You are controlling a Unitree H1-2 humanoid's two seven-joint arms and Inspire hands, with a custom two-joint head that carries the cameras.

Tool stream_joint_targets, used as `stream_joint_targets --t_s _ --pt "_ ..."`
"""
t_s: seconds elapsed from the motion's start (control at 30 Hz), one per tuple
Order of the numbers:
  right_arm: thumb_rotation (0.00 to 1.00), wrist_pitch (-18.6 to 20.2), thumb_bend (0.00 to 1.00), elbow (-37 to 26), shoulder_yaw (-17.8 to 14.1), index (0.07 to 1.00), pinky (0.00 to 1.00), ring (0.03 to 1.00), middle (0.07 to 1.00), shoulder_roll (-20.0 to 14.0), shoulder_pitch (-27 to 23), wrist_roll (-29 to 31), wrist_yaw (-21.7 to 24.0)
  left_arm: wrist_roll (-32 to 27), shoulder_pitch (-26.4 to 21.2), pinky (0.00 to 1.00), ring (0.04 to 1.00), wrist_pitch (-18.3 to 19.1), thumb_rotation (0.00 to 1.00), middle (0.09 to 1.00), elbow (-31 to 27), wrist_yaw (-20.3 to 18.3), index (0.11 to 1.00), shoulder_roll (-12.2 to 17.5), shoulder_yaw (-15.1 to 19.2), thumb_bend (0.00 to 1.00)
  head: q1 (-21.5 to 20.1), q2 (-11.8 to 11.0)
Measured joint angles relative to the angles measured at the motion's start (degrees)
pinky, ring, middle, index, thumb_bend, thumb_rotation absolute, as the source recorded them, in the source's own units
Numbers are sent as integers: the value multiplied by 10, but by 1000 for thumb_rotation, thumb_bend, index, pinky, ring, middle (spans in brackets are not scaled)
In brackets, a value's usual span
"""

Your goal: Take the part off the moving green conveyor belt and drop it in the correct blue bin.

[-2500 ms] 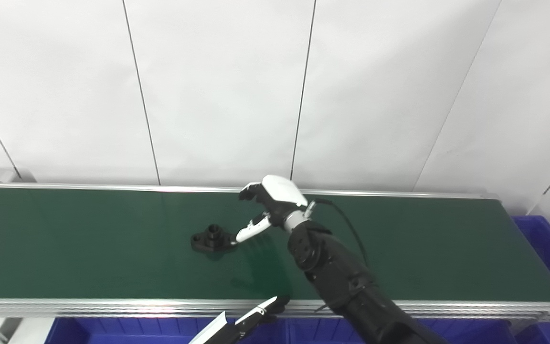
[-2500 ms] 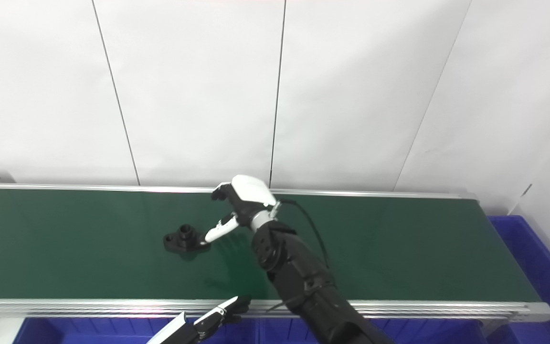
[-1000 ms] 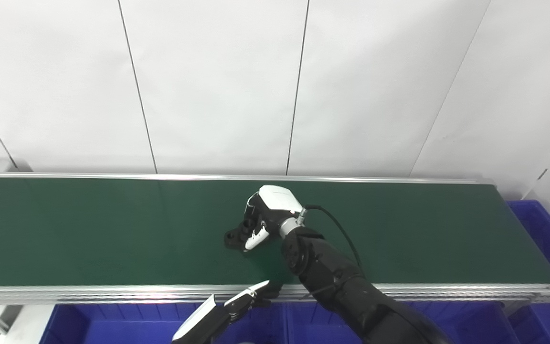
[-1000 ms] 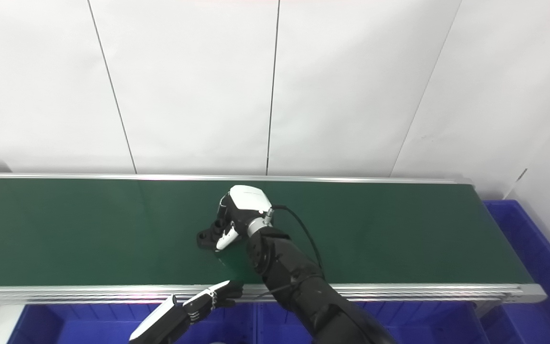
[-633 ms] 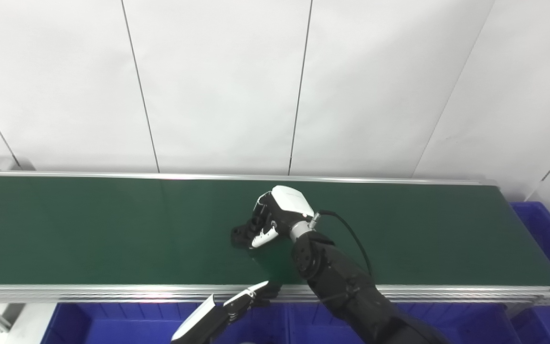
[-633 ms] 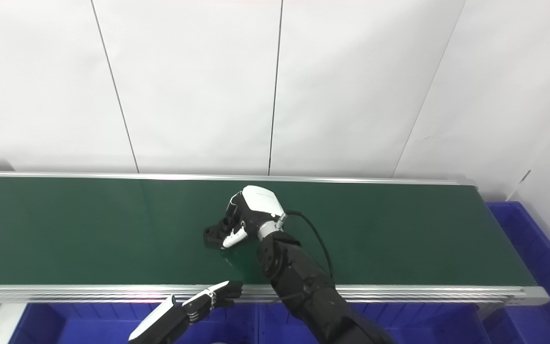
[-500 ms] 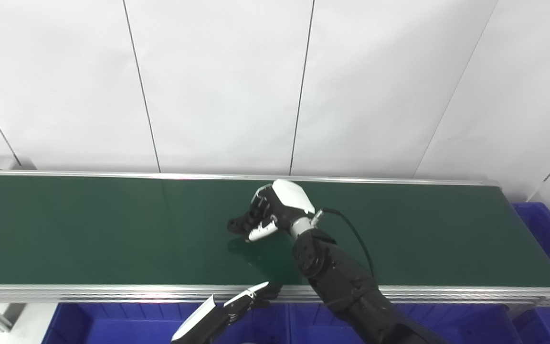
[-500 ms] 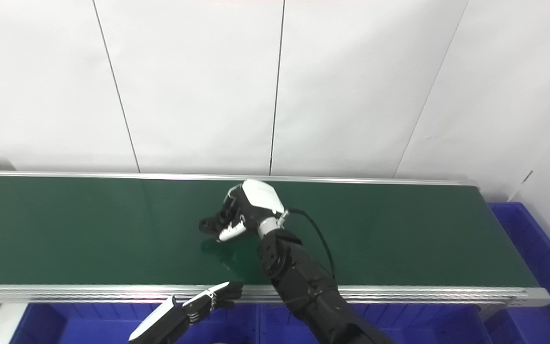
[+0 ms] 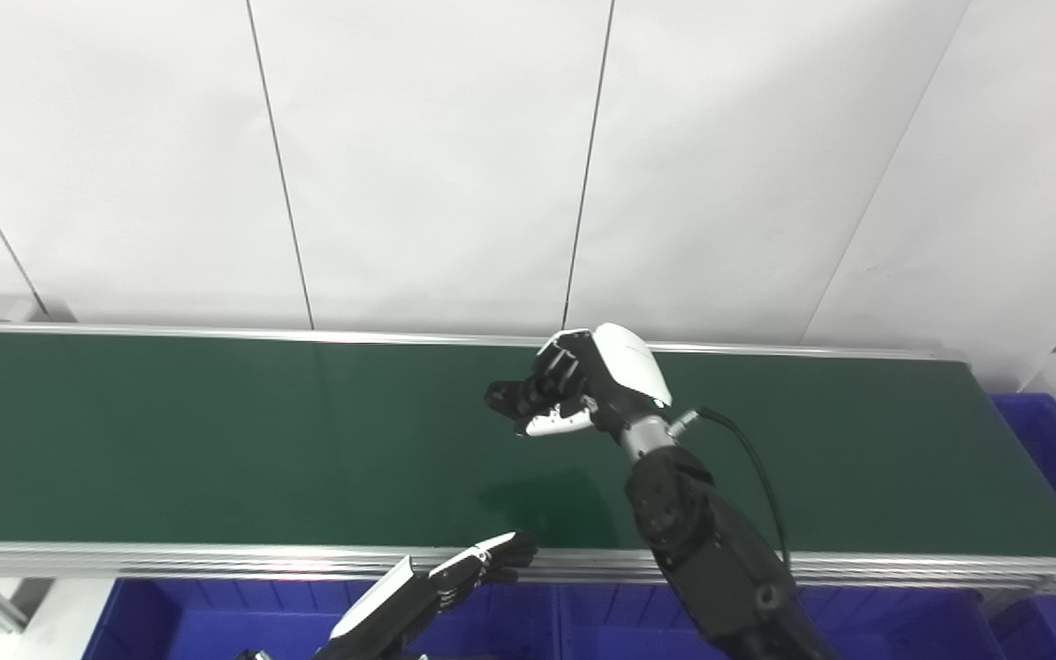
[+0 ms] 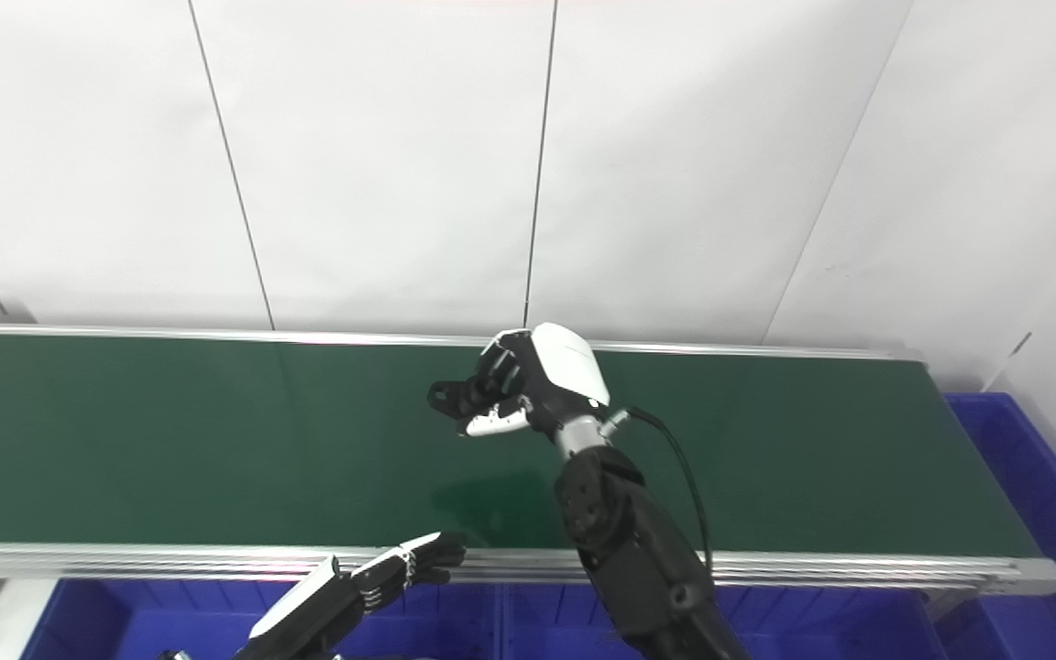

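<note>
The right hand [image 9: 594, 385] is raised above the green conveyor belt [image 9: 170, 440], its fingers curled around the black part [image 9: 511, 396], which hangs clear of the belt with its shadow below. The right arm rises steeply from the bottom edge. The left hand [image 9: 455, 579] rests low at the belt's near rail, fingers loosely extended and holding nothing, above the blue bin [image 9: 216, 623].

One black part [image 9: 508, 398] is showing, one green conveyor belt [image 9: 170, 440] is running across the view, two robot hands, right [image 9: 583, 390] and left [image 9: 455, 579], are reaching in, and blue bins [image 9: 1055, 477] are showing in an uncountable number.
</note>
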Motion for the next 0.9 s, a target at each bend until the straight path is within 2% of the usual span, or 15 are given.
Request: stream_joint_targets --t_s 0.03,0.23,0.27,0.33,0.47,0.57,0.6,0.63,0.7,0.73,0.83,0.87,0.9 --pt "0 0 529 -20 0 487 436 479 489 -3 8 -2 1 0 -1 875 914 0 634 930 1 0 913 0 0 379 -3 0" --pt "0 2 529 -105 -6 488 483 494 489 -15 54 -9 15 -9 -8 878 915 -1 622 929 7 -12 914 1 2 378 -15 2" --pt "0 3 527 -115 -8 502 414 443 448 -15 62 -10 20 -11 -9 879 916 -1 625 930 8 -12 914 1 3 382 -18 3" --pt "0 7 527 -149 -12 510 364 413 427 -18 84 -10 30 -12 -12 875 915 -1 626 932 9 -14 914 0 3 380 -18 4" --pt "0 20 527 -244 -16 513 349 404 430 -30 146 -12 58 -14 -12 873 918 -1 611 935 8 -16 916 -1 4 365 -18 7" --pt "0 25 528 -279 -22 509 379 428 442 -40 184 -11 74 -21 -14 875 920 -1 611 937 8 -20 918 -1 5 363 -21 17" --pt "0 32 528 -295 -28 508 386 434 445 -43 198 -10 81 -23 -15 875 921 -1 611 937 8 -20 918 -1 5 362 -29 48" --pt "0 36 528 -309 -34 508 387 442 446 -45 210 -8 86 -25 -16 865 915 0 645 938 7 -21 919 -1 5 364 -48 97" --pt "0 58 528 -350 -43 508 393 450 448 -45 235 -3 105 -25 -23 860 911 3 666 937 5 -21 918 0 9 370 -48 98" --pt "0 63 528 -362 -46 505 395 452 455 -45 242 0 111 -26 -28 861 910 8 669 934 5 -22 916 2 11 378 -70 113" --pt "0 65 530 -384 -62 499 400 453 462 -38 252 1 114 -40 -49 869 915 17 642 931 4 -28 913 6 18 385 -74 125" --pt "0 68 530 -389 -66 498 419 466 466 -35 256 1 114 -46 -54 870 916 21 631 930 2 -29 910 7 21 386 -74 125" --pt "0 74 529 -400 -70 495 478 497 474 -32 265 0 115 -54 -57 878 919 25 631 930 -2 -32 910 8 23 390 -76 133"
